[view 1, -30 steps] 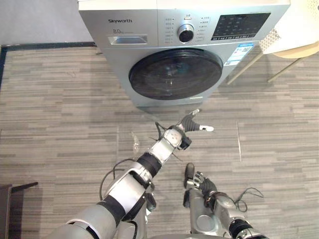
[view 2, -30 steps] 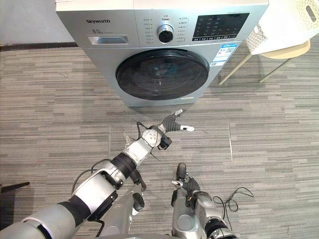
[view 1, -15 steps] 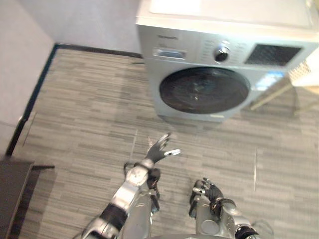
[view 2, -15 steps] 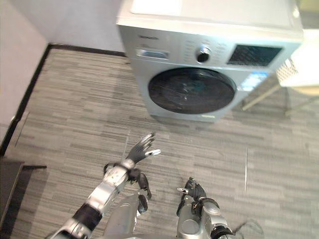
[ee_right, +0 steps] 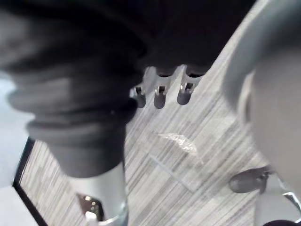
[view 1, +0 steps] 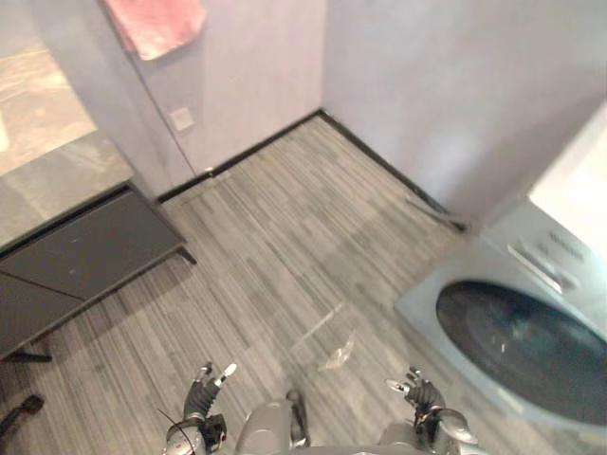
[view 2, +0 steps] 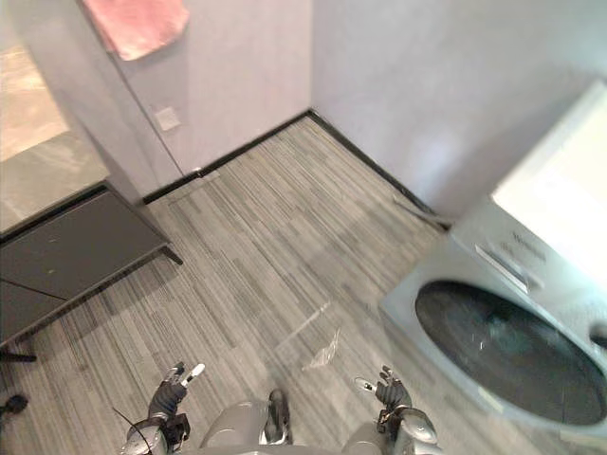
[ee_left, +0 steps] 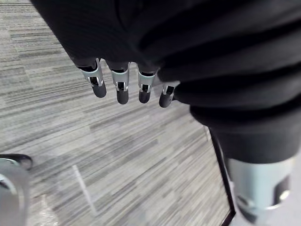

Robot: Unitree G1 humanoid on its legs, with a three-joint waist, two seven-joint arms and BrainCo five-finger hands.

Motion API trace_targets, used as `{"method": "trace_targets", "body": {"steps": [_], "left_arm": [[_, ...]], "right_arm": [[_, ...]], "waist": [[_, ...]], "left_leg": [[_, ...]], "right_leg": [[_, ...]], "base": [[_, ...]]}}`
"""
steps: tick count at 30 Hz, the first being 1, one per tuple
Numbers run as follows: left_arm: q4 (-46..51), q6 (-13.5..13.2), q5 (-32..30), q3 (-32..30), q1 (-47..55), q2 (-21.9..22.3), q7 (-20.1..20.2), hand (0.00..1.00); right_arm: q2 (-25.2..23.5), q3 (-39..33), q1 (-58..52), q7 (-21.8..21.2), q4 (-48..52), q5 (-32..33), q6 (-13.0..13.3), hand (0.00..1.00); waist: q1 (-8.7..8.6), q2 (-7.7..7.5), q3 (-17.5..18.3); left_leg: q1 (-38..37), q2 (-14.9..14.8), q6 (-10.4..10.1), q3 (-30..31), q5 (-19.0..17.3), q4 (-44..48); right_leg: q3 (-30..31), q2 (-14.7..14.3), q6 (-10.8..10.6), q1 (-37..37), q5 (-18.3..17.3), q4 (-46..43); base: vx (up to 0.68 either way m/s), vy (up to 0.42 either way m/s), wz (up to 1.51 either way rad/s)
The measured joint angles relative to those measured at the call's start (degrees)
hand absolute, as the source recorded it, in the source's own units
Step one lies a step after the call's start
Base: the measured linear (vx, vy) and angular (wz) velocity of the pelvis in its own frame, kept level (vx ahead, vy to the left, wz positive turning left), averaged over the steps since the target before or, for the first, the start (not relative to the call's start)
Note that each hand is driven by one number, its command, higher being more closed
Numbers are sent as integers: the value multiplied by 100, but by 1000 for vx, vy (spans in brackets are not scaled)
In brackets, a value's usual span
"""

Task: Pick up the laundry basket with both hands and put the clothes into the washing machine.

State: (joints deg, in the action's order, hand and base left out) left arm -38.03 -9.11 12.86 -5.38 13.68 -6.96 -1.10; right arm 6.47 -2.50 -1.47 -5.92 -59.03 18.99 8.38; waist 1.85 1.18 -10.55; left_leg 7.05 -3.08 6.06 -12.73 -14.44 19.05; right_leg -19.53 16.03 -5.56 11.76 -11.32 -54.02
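Here, left hand [view 1: 203, 395], right hand [view 1: 418, 392] slack above floor [view 1: 285, 237] between cabinet [view 1: 85, 256], washing machine [view 1: 526, 336].

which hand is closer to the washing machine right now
Right. The right hand hangs low just short of the washing machine front; the left hand is farther off across the floor, on the side toward the dark cabinet.

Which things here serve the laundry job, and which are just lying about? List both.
Job: washing machine, door shut; left hand and right hand, both open and empty.
Lying about: pink cloth hanging up; dark bench; clear plastic scrap on the floor; wall socket.
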Motion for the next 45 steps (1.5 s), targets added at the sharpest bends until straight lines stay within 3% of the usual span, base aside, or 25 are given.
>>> {"method": "trace_targets", "body": {"steps": [4,7,8,9,10,11,15,16,18,19,21,22,25,30,34,35,36,37,39,42,45], "left_arm": [[-10,-37,-2,-161,-127,277,-32,0],[-43,-45,-9,-215,-248,502,-48,0],[-53,-65,-11,-271,-218,531,-49,0],[-58,-82,-12,-392,-182,528,-51,0],[-162,-78,-11,-457,-207,536,-65,0],[-254,-74,-11,-539,-79,764,-85,0],[-262,-63,1,-560,-47,989,-151,0],[-255,-61,3,-558,-66,995,-167,0],[-263,-59,2,-513,-152,992,-180,0],[-321,-61,-2,-362,-255,969,-189,0],[-335,-61,-6,-211,-374,949,-188,0],[-392,-74,-16,-106,-477,819,-186,0],[-652,-77,-87,91,-515,604,-197,0],[-910,-77,-232,140,-509,477,-222,0],[-1032,-69,-245,136,-601,384,-212,0],[-1073,-69,-244,124,-580,396,-203,0],[-1086,-67,-240,125,-546,378,-188,0],[-1081,-69,-220,98,-373,333,-152,0],[-1093,-62,-181,10,-289,308,-152,0],[-1081,-75,4,25,-258,410,-145,0],[-1160,-66,5,30,-369,471,-173,0]], "right_arm": [[-159,-460,-460,11,609,132,22,0],[-276,-577,-636,83,662,215,17,0],[-341,-566,-719,100,654,257,13,0],[-477,-545,-876,101,658,304,11,0],[-490,-584,-911,100,654,325,13,0],[-364,-586,-904,119,676,338,10,0],[-358,-598,-912,180,844,356,13,0],[-385,-596,-903,225,860,373,12,0],[-419,-597,-850,239,865,417,17,0],[-403,-597,-767,249,840,459,22,0],[-357,-597,-632,253,768,526,27,0],[-370,-567,-457,279,628,523,17,0],[-397,-535,-317,331,594,503,19,0],[-293,-294,-121,337,343,123,4,0],[-287,-96,-109,330,122,89,-26,0],[-296,-101,-148,323,122,62,-68,0],[-283,-127,-169,317,124,60,-97,0],[-251,-139,-212,312,89,59,-117,0],[-229,-187,-221,316,67,56,-114,0],[-140,-192,19,332,-86,37,-131,0],[-75,-196,67,352,-96,-120,-213,0]], "waist": [[-116,-76,59],[-117,-72,88],[-110,-233,197],[-134,-409,327],[-109,-436,380],[-70,-111,564],[-88,31,563],[-83,-9,538],[-96,-69,510],[-109,-55,509],[-112,-26,526],[-86,-127,555],[-93,-212,548],[-96,-165,538],[-102,-137,520],[-120,-82,475],[-102,-105,486],[-94,-178,523],[-55,-226,602],[87,-150,702],[55,6,457]], "left_leg": [[-315,194,-108,1140,-54,-23],[-381,102,-450,1840,-256,163],[-391,82,-657,2083,-409,218],[-381,100,-877,2374,-645,343],[-391,37,-971,2538,-762,450],[-328,-490,-1139,2644,-792,599],[201,-986,-1493,2470,-318,1288],[357,-1210,-1471,2007,-128,1546],[387,-1500,-1424,1140,-82,1534],[318,-1541,-1424,490,-81,1224],[148,-1381,-1417,-81,-73,497],[-11,-1166,-1361,-170,246,-88],[-308,-879,-1259,-402,609,-780],[-453,-653,-1192,-765,603,-888],[-289,-695,-950,-831,547,-712],[-313,-720,-908,-863,559,-678],[-361,-713,-903,-856,567,-673],[-462,-655,-906,-864,566,-633],[-361,-578,-917,-839,552,-590],[117,-588,-952,-833,638,-720],[225,-474,-955,-771,920,-813]], "right_leg": [[972,-609,37,983,-241,1348],[1995,-844,95,1040,73,2739],[2311,-832,99,968,358,3052],[2317,-745,10,820,674,3132],[2231,-759,-346,803,742,2938],[1691,-1093,9,670,446,2858],[989,-1324,303,394,254,2931],[783,-1387,412,217,237,3030],[525,-1395,522,-37,263,3245],[381,-1403,549,-165,375,3483],[308,-1429,521,-241,587,3861],[385,-1388,492,-287,853,4236],[606,-1361,426,-455,1304,4915],[1033,-1213,315,-333,1582,5022],[1024,-1168,271,-248,2012,5038],[898,-1074,375,-191,1397,4318],[807,-1028,422,-179,1055,3881],[623,-960,331,-357,748,3618],[634,-1026,170,-507,811,4227],[825,-1191,239,-446,1600,5452],[756,-1192,267,-556,2005,5971]], "base": [[385,-157,169],[347,-303,174],[306,-414,175],[306,-466,171],[344,-553,152],[281,-433,91],[196,-381,79],[131,-327,60],[86,-238,66],[52,-153,60],[11,-48,31],[-14,-16,7],[-13,49,-19],[-74,109,-41],[-154,69,-16],[-124,39,8],[-130,16,15],[-82,-2,4],[-143,-20,-7],[-133,-23,-29],[-167,-24,-2]]}}
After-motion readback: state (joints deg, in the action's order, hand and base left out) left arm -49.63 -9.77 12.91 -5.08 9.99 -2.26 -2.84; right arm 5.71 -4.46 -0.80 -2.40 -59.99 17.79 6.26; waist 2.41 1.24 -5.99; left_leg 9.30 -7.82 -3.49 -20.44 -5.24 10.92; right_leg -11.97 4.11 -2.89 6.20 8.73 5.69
